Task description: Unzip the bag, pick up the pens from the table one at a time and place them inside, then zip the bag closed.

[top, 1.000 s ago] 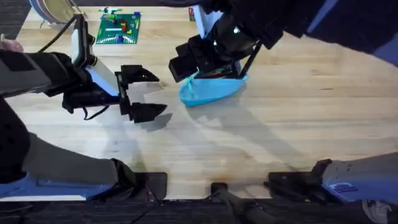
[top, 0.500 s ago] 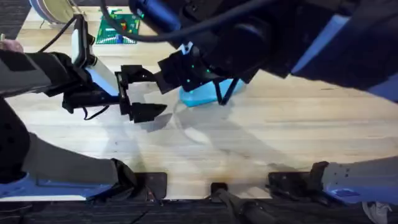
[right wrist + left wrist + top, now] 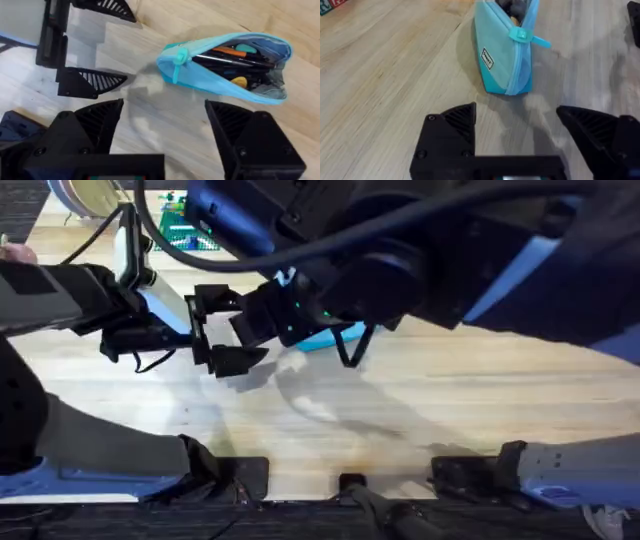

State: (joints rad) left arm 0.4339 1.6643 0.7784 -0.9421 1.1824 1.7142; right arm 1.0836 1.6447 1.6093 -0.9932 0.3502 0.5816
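Overhead, right arm hides most of bag [image 3: 335, 335] | both end effectors spread, empty

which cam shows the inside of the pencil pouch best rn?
Right wrist. The pencil pouch lies unzipped with its mouth toward the camera, dark pens and orange items visible inside. The left wrist view shows its closed end and teal pull tab, barely any contents. Overhead, the right arm covers all but a blue sliver.
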